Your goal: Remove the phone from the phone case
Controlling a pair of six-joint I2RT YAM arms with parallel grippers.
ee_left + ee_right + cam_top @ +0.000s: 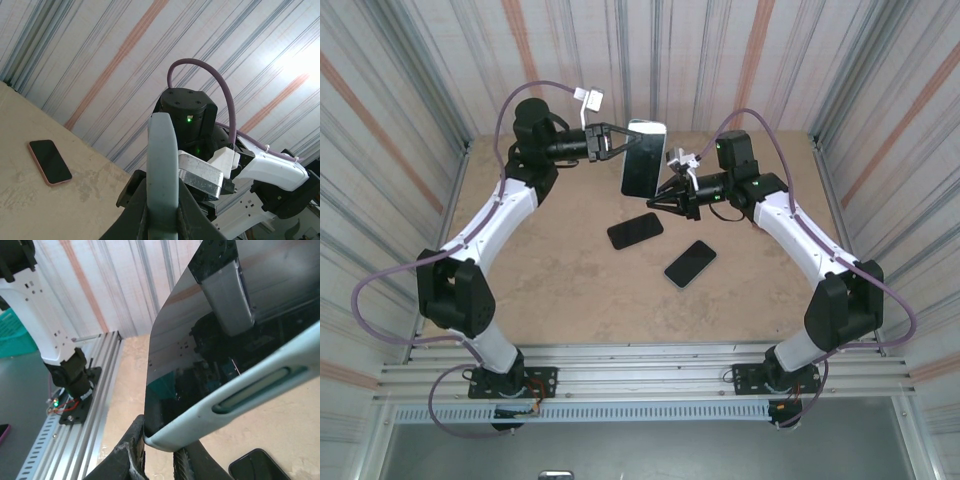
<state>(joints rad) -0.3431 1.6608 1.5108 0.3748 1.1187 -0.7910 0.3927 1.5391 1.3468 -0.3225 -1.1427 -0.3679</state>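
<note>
The phone (642,168), dark screen up, sits in a pale blue phone case (647,127) held in the air above the table's far middle. My left gripper (612,143) is shut on its upper left edge. In the left wrist view the phone case (162,160) stands edge-on, clamped between that left gripper (162,202). My right gripper (661,194) is part open around the lower corner. From the right wrist, the phone (200,370) and phone case (240,395) rise from the right gripper (159,446), one finger on the screen side and one on the case back.
Two other phones lie on the table below: a black one (635,230) and a pale-edged one (690,263). The left wrist view has a pink-cased phone (49,161) flat on the table. Corrugated walls (420,90) close in three sides.
</note>
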